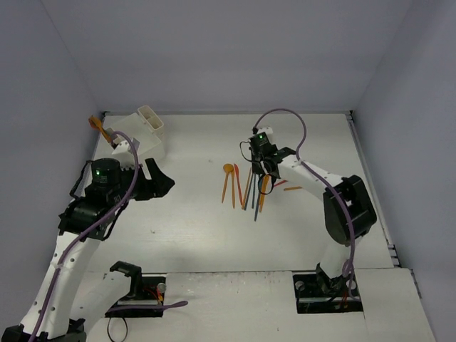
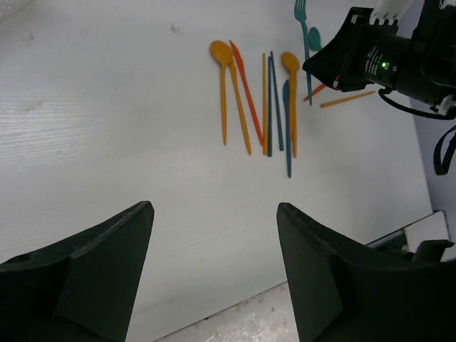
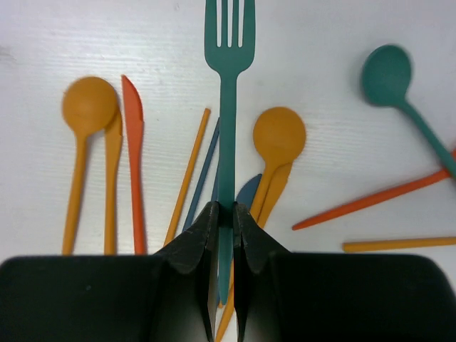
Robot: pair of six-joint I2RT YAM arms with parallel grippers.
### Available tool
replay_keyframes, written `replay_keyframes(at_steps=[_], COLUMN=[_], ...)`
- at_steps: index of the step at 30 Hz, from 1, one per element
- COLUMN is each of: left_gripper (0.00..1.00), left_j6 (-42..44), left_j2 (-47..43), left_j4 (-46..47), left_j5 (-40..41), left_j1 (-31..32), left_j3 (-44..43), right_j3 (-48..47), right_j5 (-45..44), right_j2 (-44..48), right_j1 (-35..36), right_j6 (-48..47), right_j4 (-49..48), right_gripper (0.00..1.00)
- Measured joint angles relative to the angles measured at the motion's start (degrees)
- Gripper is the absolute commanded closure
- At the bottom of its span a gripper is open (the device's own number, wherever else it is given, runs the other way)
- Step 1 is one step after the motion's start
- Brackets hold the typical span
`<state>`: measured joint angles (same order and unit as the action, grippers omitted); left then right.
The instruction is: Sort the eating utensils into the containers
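Note:
The eating utensils (image 1: 246, 187) lie fanned out on the white table right of centre. Among them are orange spoons (image 3: 89, 107), a red knife (image 3: 132, 142), a blue knife (image 3: 248, 191) and a teal spoon (image 3: 388, 75). My right gripper (image 3: 224, 214) is shut on the handle of a teal fork (image 3: 228, 85), tines pointing away, over the pile; this gripper (image 1: 262, 171) stands at the pile's far end. The white containers (image 1: 146, 128) sit at the back left. My left gripper (image 1: 160, 182) hangs open and holds nothing, between containers and pile; its fingers (image 2: 107, 256) frame bare table.
An orange utensil (image 1: 96, 122) pokes out beside the containers at the back left corner. Grey walls close the table on three sides. A black bracket (image 1: 132, 274) stands near the left arm's base. Red (image 3: 370, 203) and orange (image 3: 395, 244) handles lie right of the pile.

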<state>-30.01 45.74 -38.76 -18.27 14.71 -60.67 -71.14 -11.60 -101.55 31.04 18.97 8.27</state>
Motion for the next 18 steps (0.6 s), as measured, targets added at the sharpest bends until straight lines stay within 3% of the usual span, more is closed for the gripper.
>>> replay_keyframes(at_steps=[4, 9, 14, 18], left_gripper=[0.33, 0.33, 0.33, 0.34], left_j6=[-3.0, -7.5, -9.3, -8.8], left_j2=[2.5, 5.9, 11.8, 16.6], left_j4=[2.3, 8.5, 14.7, 17.7], left_j5=[-3.0, -5.6, -4.5, -1.6], left_j1=[0.6, 3.6, 9.4, 13.8], left_j3=[-4.6, -7.9, -10.8, -12.9], right_j3=[1.1, 1.2, 2.6, 3.2], right_j5=[-0.6, -1.0, 2.6, 5.7], right_j2=[9.0, 18.4, 24.7, 28.5], right_j1=[1.9, 9.9, 17.5, 19.2], right_j6=[-1.8, -5.3, -7.3, -8.2], right_j4=[0.3, -0.1, -1.6, -1.9], right_gripper=[1.00, 1.00, 1.00, 1.00])
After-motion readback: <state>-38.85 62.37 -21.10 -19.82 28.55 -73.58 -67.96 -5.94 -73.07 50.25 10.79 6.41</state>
